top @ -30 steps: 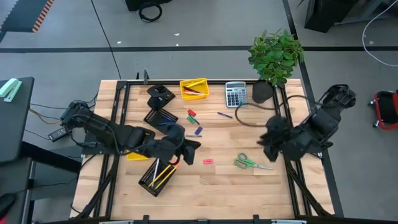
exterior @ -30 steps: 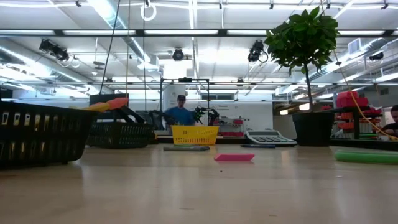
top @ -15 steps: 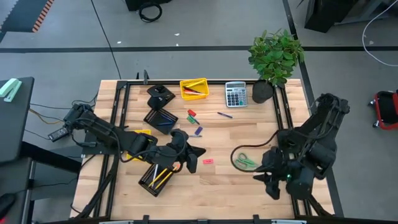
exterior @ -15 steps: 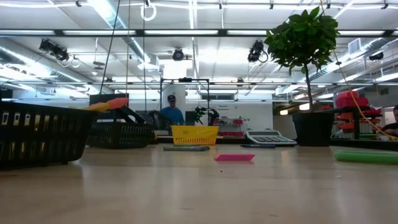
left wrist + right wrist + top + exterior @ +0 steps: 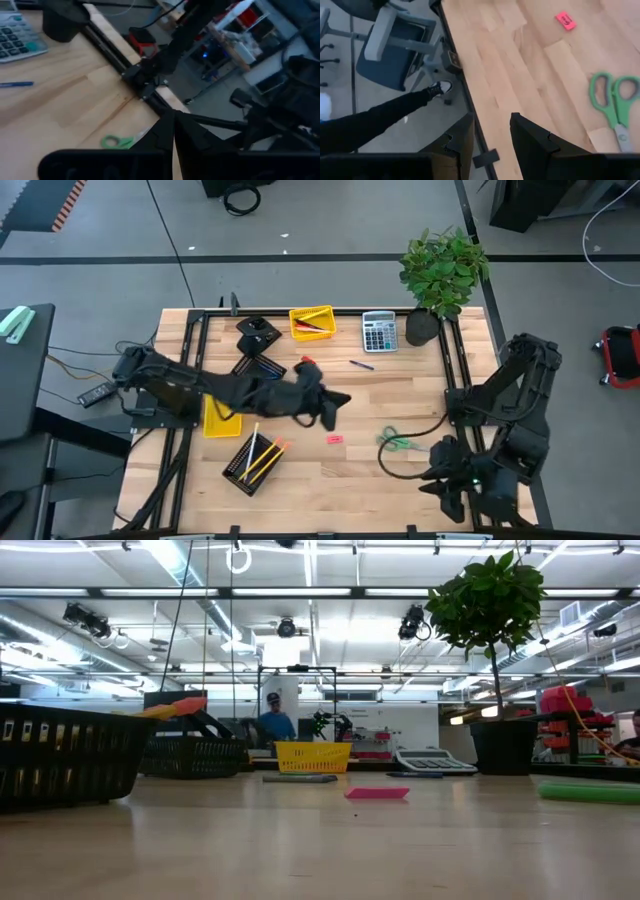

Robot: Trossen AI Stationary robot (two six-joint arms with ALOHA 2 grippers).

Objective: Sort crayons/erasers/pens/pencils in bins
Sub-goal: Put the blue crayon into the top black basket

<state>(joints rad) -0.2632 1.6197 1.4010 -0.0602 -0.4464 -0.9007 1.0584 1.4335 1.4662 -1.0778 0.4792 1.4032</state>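
Overhead, a pale wooden surface with a black frame.

Left arm reaching in from 9 o'clock to the middle of the surface. Left end effector clenched above the centre, fingers pressed together in its wrist view; nothing visible between them.

Right arm folded beyond the 4 o'clock corner. Right end effector released, fingers standing apart above the surface's edge.

Potted plant at 1 o'clock.

Four bins:
- Black mesh bin at 7 o'clock, holding yellow and orange pencils.
- Yellow bin at 9 o'clock, just beside the left arm.
- Second black mesh bin at 10 o'clock, partly hidden by that arm.
- Second yellow bin at 12 o'clock on the far edge.

Grey calculator just beside the plant pot.

Green-handled scissors at 4 o'clock, near the right end effector.

Slim blue stick loose at 1 o'clock.

Pink eraser loose at 6 o'clock from the left end effector, apart from it.

Red eraser at 11 o'clock, beside the left arm.
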